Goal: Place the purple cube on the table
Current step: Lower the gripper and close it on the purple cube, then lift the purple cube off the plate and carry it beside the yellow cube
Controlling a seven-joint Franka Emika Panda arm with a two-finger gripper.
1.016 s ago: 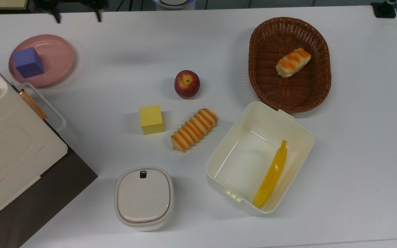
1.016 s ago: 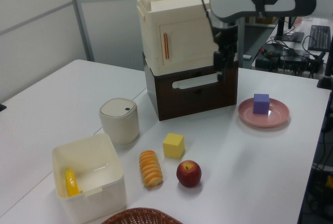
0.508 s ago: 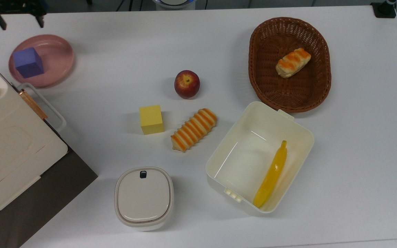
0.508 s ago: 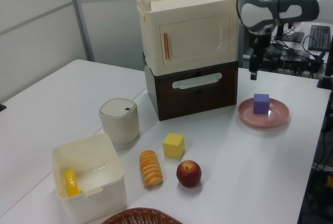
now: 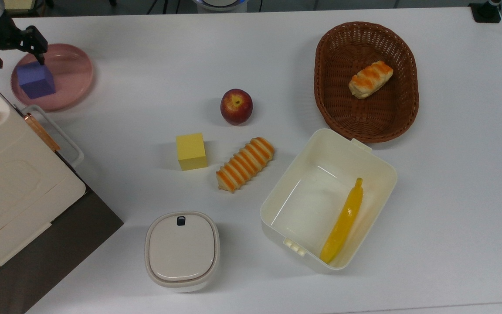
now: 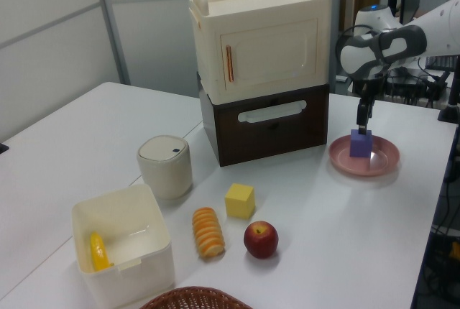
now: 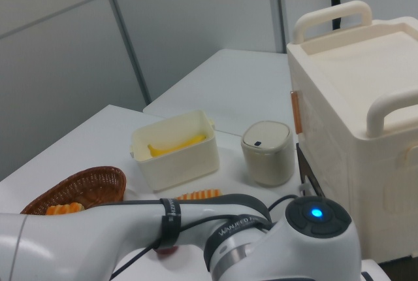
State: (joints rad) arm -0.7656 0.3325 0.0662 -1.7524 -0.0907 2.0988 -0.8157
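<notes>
Top view: gripper [image 5: 14, 50], jaws spread, hovering over purple cube [image 5: 36, 80] on pink plate [image 5: 72, 69], seemingly untouched; cabinet [image 5: 11, 183] crowding alongside.

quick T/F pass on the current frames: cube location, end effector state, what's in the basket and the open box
1. The small matte purple cube sits on the round pink plate. True.
2. The end effector is shut on the cube. False: it is open, above the cube.
3. The brown wicker basket holds the red apple. False: it holds a striped bread roll; the apple is on the white table.
4. The open cream box holds a yellow banana. True.
</notes>
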